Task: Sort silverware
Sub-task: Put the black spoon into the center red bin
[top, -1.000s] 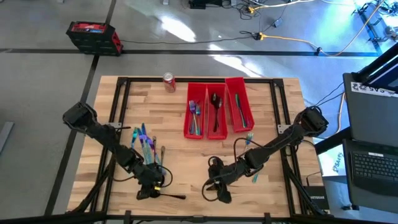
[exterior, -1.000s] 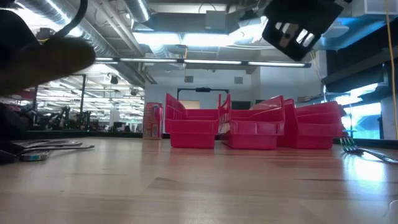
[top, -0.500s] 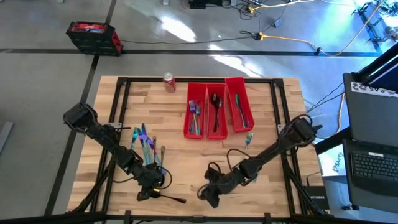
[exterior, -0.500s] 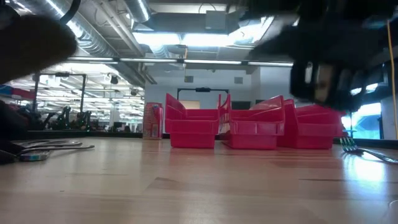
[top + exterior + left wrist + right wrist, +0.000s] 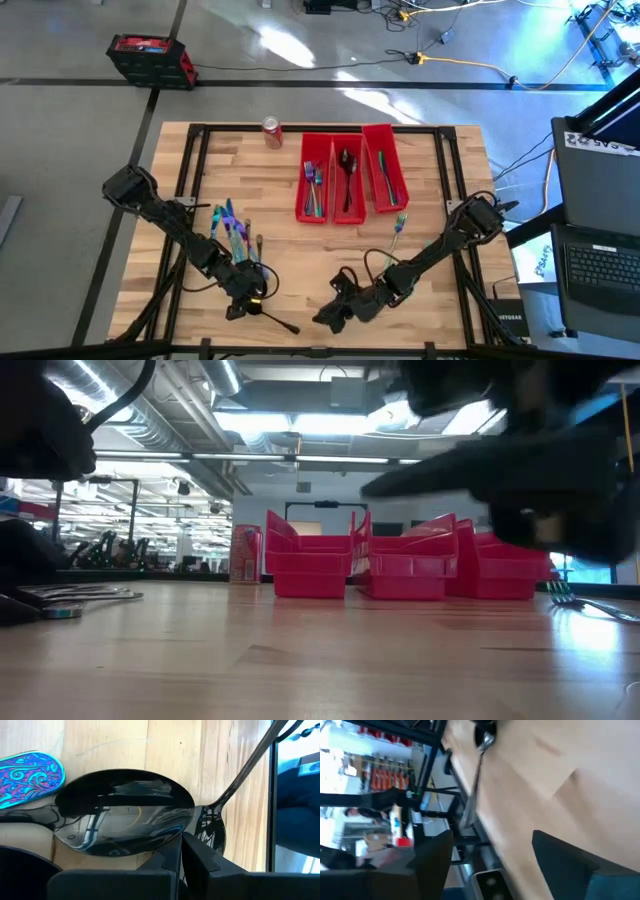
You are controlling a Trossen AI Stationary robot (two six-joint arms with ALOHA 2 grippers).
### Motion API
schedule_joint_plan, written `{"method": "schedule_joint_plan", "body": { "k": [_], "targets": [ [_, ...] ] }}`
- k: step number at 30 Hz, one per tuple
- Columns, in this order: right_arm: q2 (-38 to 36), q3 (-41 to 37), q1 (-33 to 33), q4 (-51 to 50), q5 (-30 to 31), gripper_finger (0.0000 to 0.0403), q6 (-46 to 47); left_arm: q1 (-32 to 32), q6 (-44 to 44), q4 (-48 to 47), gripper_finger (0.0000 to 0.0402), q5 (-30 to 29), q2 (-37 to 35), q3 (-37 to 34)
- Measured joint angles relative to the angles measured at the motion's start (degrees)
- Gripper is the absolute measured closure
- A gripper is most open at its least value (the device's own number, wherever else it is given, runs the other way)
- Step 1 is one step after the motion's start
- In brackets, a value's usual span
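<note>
Unsorted silverware (image 5: 235,232) heaped loose on the left half of the table (image 5: 300,250), teal-purple handles fanned together beside the left arm, evidently the stock waiting to be picked from. Further pieces already lying in the three red bins (image 5: 350,213) at the far middle: teal ones in the two outer bins, dark spoons in the centre one, so one kind per bin by the look of it. One stray fork (image 5: 398,222) alone on the wood just in front of the right-hand bin, short of any compartment and probably needing another pick. At the near edge, a dark spoon (image 5: 125,812) bowl-up right against the left gripper (image 5: 181,851); fingers pressed fully together at the bowl's rim, seemingly pinching it there, with a slim dark handle jutting from that gripper (image 5: 245,295) towards the table's middle. Likely held low and off to one side of the pile to keep from dragging the neighbours along. Right gripper (image 5: 330,318) low near the front centre, close to the left one, fingers spread wide over bare wood with nothing between them (image 5: 492,840); perhaps readied to take the spoon over for the reach to the bins, though only a guess. Red soda can (image 5: 271,131) upright at the far edge, left of the bins, no part of the sorting.
</note>
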Motion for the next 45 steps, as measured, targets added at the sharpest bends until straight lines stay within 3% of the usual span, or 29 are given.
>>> {"method": "schedule_joint_plan", "body": {
  "k": [4, 11, 26, 33, 45],
  "targets": [
    [0.88, 5.12, 0.16, -1.87, 0.89, 0.0132, 1.48, 0.01, -0.93, 0.01, 0.0401, -0.04, 0.0, 0.0],
    [3.46, 12.97, -0.5, -17.34, 2.1, 0.0132, 6.85, -0.02, -3.64, 0.0, 0.0402, -1.35, 0.0, 0.0],
    [8.36, 15.99, 1.98, -17.31, 8.22, 0.0132, 21.63, 0.02, -1.74, 0.12, 0.0402, -2.7, 0.0, 0.0],
    [10.99, 15.96, 2.75, -13.96, 7.19, 0.0132, 29.72, 0.0, -1.97, 0.19, 0.0402, -3.11, 0.0, 0.0],
    [11.04, 17.87, 2.67, -14.42, 11.83, 0.0132, 31.47, 1.32, -3.45, 0.27, 0.0402, -6.81, 0.0, 0.0]
  ]
}}
